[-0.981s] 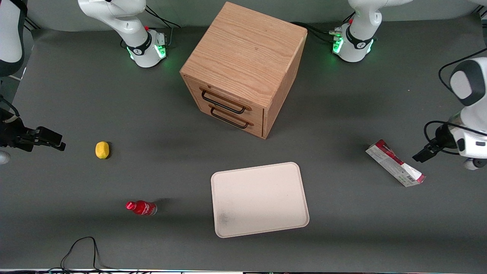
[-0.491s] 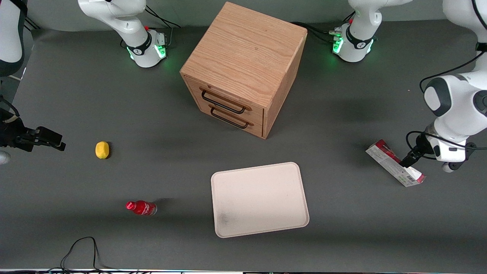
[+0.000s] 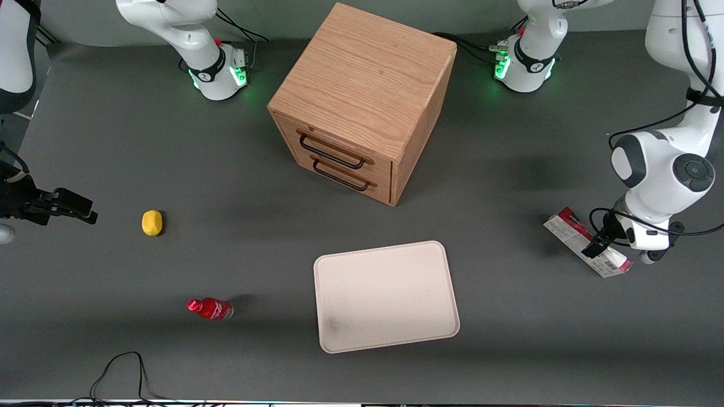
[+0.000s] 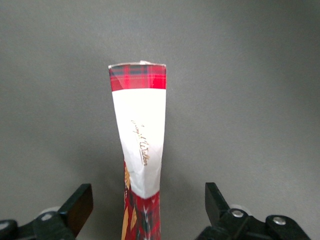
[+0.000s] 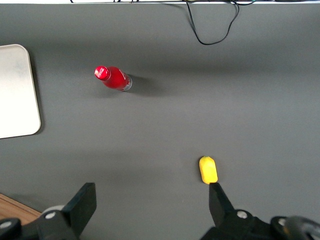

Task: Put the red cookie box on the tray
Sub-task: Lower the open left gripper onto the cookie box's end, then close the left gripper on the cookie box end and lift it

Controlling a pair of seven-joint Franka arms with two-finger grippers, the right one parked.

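One cookie box (image 3: 586,242) on tabletop (image 3: 509,169), tool (image 4: 149,210) above it, fingers wide (nothing held); one tray (image 3: 386,296) at box's 9 o'clock.

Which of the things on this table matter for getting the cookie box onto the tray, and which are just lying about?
In play:
- red cookie box, on the table toward the working arm's end
- tray, nothing on it
- left tool, open, above the box

Just lying about:
- wooden drawer cabinet
- small red bottle
- yellow lemon-like thing
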